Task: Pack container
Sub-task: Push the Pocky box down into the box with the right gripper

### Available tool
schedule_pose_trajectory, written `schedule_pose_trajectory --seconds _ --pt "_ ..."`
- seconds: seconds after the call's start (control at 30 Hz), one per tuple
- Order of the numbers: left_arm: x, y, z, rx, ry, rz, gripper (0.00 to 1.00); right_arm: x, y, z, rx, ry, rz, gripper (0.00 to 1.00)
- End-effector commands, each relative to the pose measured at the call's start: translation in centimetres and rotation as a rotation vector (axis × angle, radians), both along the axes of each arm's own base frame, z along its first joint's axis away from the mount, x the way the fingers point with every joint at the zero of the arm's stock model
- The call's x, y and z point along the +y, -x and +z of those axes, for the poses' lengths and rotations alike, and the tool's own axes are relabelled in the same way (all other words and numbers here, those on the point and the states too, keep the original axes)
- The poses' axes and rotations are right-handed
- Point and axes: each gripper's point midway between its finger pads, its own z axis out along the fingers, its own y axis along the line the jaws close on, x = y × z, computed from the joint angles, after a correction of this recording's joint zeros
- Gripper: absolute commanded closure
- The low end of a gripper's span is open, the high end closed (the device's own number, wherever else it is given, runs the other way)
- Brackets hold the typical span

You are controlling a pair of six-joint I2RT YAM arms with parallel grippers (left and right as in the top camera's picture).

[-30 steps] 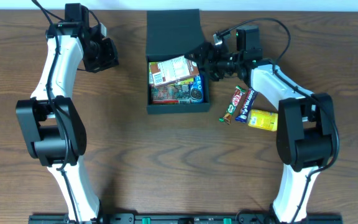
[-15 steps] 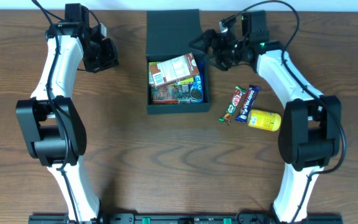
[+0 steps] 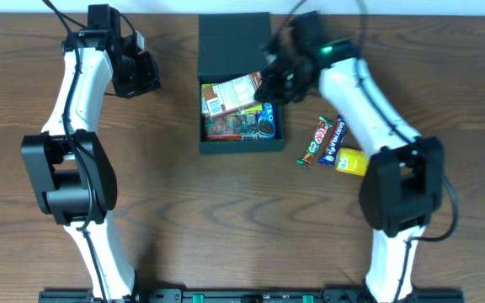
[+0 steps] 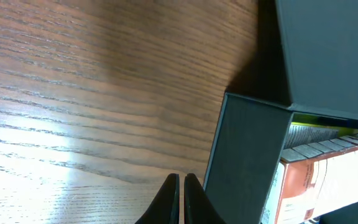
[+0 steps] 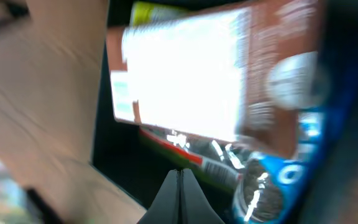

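Note:
The container (image 3: 241,146) is a black square box at the table's middle back, its flap lid (image 3: 234,46) lying open behind it. Inside lie a brown-and-white packet (image 3: 236,93), a blue cookie packet (image 3: 266,119) and a red-green packet (image 3: 228,126). My right gripper (image 3: 269,87) hovers over the box's right side, shut and holding nothing; its wrist view, blurred, shows the shut gripper (image 5: 180,173) above the brown-and-white packet (image 5: 191,74) and blue packet (image 5: 278,180). My left gripper (image 3: 141,77) is shut, left of the box; the left wrist view shows the gripper (image 4: 182,185) beside the container wall (image 4: 241,155).
Right of the box lie a red-and-green candy bar (image 3: 312,141), a blue bar (image 3: 333,139) and a yellow packet (image 3: 352,162) on the wooden table. The right arm stretches from the front right up over them. The left arm stands along the left side.
The right arm swung left from beside the box to over its right side, and its jaws went from open to shut. The left arm stayed still.

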Motion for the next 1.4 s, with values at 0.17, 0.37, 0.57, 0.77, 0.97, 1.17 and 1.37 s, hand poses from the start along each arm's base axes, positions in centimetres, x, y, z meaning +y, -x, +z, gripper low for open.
schedule_pose_trajectory --seconds 0.17,0.37,0.57,0.77,0.97,1.17,1.37 --pt "0.1 -0.4 2.0 -0.053 -0.012 -0.017 0.94 0.9 1.7 -3.2 -0.094 0.233 0.118 0.99" --pt "0.1 -0.4 2.0 -0.052 -0.012 -0.017 0.94 1.2 1.6 -4.5 -0.103 0.226 0.114 0.99" --pt "0.1 -0.4 2.0 -0.052 -0.012 -0.017 0.94 2.3 1.0 -5.1 -0.134 0.194 0.092 0.99" --pt "0.1 -0.1 1.9 -0.041 -0.011 -0.017 0.94 4.0 1.1 -5.4 -0.148 0.172 0.095 0.99" --pt "0.1 0.0 1.9 -0.036 -0.011 -0.017 0.94 5.9 1.1 -4.9 -0.181 0.132 0.111 0.99" --pt "0.1 0.0 1.9 -0.033 -0.011 -0.018 0.94 6.7 0.9 -4.9 -0.206 0.119 0.119 0.99" --pt "0.1 0.0 1.8 -0.032 -0.011 -0.018 0.94 7.1 0.2 -5.1 -0.231 0.107 0.116 0.99"
